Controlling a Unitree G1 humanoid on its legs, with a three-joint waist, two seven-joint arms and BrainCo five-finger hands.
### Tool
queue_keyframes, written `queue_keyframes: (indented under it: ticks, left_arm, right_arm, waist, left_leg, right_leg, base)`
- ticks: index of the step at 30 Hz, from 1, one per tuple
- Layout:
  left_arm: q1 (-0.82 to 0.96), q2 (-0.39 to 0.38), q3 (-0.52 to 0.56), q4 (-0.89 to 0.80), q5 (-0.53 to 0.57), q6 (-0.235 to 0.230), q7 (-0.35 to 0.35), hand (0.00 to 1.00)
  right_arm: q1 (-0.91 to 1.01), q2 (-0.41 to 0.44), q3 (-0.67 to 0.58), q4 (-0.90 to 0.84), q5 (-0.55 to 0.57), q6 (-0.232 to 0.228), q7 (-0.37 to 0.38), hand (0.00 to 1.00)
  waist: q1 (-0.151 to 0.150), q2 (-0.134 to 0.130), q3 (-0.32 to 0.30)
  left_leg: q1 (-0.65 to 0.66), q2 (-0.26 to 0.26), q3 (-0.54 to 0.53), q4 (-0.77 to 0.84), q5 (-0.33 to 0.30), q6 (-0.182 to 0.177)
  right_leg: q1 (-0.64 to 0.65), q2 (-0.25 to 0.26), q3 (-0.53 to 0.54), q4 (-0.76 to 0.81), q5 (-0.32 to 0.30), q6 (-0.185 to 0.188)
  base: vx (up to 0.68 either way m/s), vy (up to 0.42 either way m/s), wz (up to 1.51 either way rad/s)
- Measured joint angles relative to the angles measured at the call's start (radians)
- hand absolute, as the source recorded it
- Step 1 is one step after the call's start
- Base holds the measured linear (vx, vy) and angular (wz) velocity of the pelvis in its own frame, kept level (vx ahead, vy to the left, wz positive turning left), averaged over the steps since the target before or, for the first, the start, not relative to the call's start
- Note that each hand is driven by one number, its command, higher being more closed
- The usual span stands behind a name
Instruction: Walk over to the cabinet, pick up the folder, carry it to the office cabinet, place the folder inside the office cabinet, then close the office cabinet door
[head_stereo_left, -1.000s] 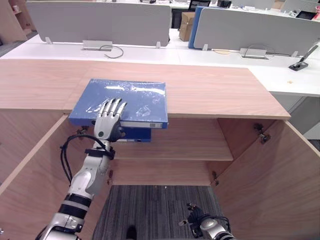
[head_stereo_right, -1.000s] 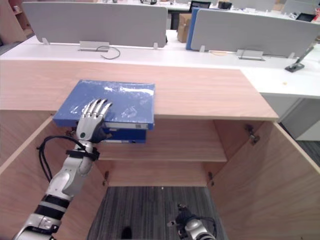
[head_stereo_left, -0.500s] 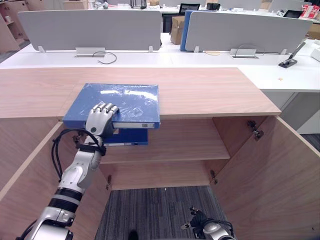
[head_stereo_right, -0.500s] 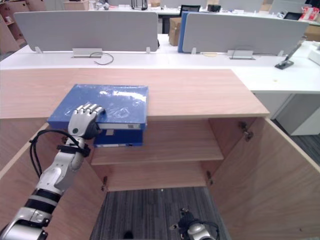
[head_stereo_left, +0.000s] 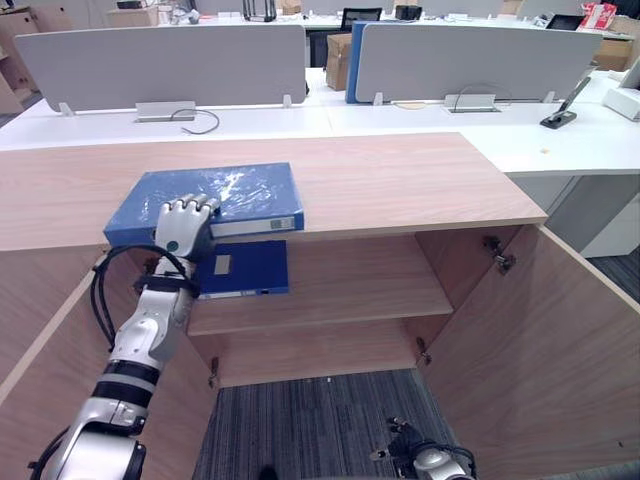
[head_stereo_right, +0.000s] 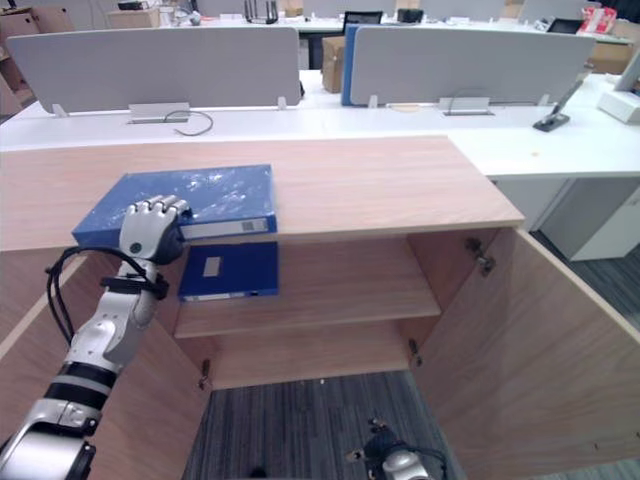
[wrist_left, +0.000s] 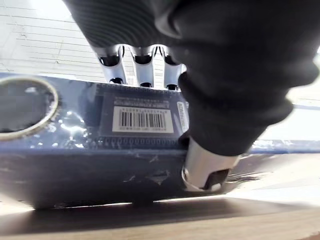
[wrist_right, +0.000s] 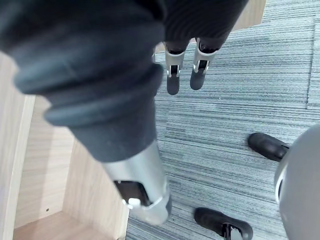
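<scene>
A blue folder (head_stereo_left: 222, 195) lies flat on the wooden cabinet top (head_stereo_left: 400, 180), its near edge jutting over the front. My left hand (head_stereo_left: 184, 228) grips that edge: the fingers (wrist_left: 144, 70) curl over the top cover and the thumb (wrist_left: 206, 167) presses from below, beside the barcode label (wrist_left: 142, 119) on the spine. Below it, a second blue folder (head_stereo_left: 243, 268) lies on the shelf (head_stereo_left: 350, 290) inside the open cabinet. My right hand (wrist_right: 182, 75) hangs low over the carpet with straight fingers, holding nothing.
Both cabinet doors stand open; the right door (head_stereo_left: 560, 340) swings out toward me. White desks with grey partitions (head_stereo_left: 170, 65) run behind the cabinet. Grey carpet (head_stereo_left: 310, 430) covers the floor in front.
The left hand's fingers, flat on the folder a second ago, have curled down over its near edge. The camera has shifted, so the whole scene sits differently.
</scene>
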Motion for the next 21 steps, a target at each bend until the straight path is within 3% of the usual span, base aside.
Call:
queue_keyframes:
  ticks: [2, 3, 6, 8, 9, 11, 14, 17, 21]
  left_arm:
    - [0.015, -0.089, 0.063, -0.046, -0.003, 0.032, 0.005, 1.0]
    - [0.06, -0.196, 0.111, -0.155, -0.007, 0.071, 0.011, 1.0]
    - [0.198, -0.366, 0.08, -0.45, -0.1, 0.084, 0.031, 1.0]
    - [0.265, -0.415, 0.02, -0.553, -0.318, 0.0, 0.012, 1.0]
    - [0.299, -0.429, -0.001, -0.586, -0.527, -0.08, -0.032, 1.0]
    - [0.359, -0.468, -0.01, -0.62, -0.885, -0.175, -0.11, 1.0]
    - [0.505, -0.5, 0.004, -0.65, -1.218, -0.21, -0.218, 1.0]
    - [0.651, -0.521, 0.11, -0.65, -1.396, -0.209, -0.287, 1.0]
    - [0.74, -0.552, 0.246, -0.691, -1.518, -0.21, -0.308, 1.0]
  right_arm:
    - [0.008, 0.0, 0.0, -0.01, -0.001, 0.0, -0.001, 0.0]
    - [0.013, 0.002, -0.003, -0.011, -0.001, 0.0, -0.002, 0.0]
    - [0.038, 0.009, -0.042, -0.009, 0.001, 0.001, -0.015, 0.0]
    - [0.055, 0.011, -0.058, -0.009, 0.039, 0.005, -0.024, 0.0]
    - [0.056, 0.011, -0.066, -0.01, 0.089, 0.009, -0.025, 0.0]
    - [0.056, 0.013, -0.059, -0.052, 0.18, 0.009, -0.025, 0.0]
    - [0.087, 0.018, -0.034, -0.268, 0.318, 0.005, -0.024, 0.0]
    - [0.15, 0.016, -0.033, -0.604, 0.419, -0.033, -0.011, 0.0]
    - [0.188, 0.017, -0.039, -0.959, 0.542, -0.097, 0.035, 0.0]
  waist:
    - [0.002, 0.0, 0.0]
    - [0.002, 0.0, 0.0]
    - [0.011, 0.001, -0.001]
    - [0.023, 0.006, -0.004]
    - [0.029, 0.013, -0.009]
    - [0.026, 0.027, -0.02]
    - [0.022, 0.031, -0.022]
    - [0.022, 0.028, -0.023]
    - [0.031, 0.017, -0.025]
  left_leg:
    - [0.0, -0.002, 0.0, 0.0, 0.0, 0.001]
    - [0.0, -0.004, -0.001, 0.0, 0.0, 0.001]
    - [-0.003, -0.008, -0.011, 0.004, 0.0, 0.001]
    - [-0.005, -0.008, -0.015, 0.0, 0.0, 0.001]
    - [-0.006, -0.007, -0.015, 0.0, 0.0, 0.001]
    - [-0.011, -0.004, -0.014, -0.001, 0.002, 0.003]
    - [-0.019, 0.001, -0.01, -0.001, 0.007, 0.007]
    - [-0.022, 0.001, -0.007, 0.0, 0.008, 0.008]
    - [-0.037, -0.002, -0.009, 0.0, 0.009, 0.01]
  right_leg:
    - [0.001, -0.002, 0.0, 0.001, 0.0, 0.0]
    - [0.001, -0.004, -0.001, 0.001, 0.0, 0.0]
    - [0.001, -0.012, 0.0, 0.003, 0.0, 0.0]
    - [-0.001, -0.013, -0.002, 0.005, 0.0, 0.0]
    - [-0.002, -0.012, -0.002, 0.008, 0.0, 0.0]
    - [-0.016, -0.012, 0.004, 0.018, -0.001, 0.001]
    - [-0.032, -0.007, 0.012, 0.027, -0.001, 0.001]
    - [-0.038, -0.004, 0.014, 0.03, -0.001, 0.001]
    - [-0.052, -0.006, 0.01, 0.031, -0.001, 0.001]
  base:
    - [0.0, 0.0, 0.0]
    - [0.0, 0.0, 0.0]
    - [0.01, 0.022, 0.04]
    - [-0.01, 0.03, 0.05]
    - [-0.04, 0.019, -0.01]
    - [-0.06, 0.029, -0.05]
    - [-0.05, 0.021, -0.07]
    - [-0.01, 0.002, -0.01]
    - [0.0, 0.014, 0.03]
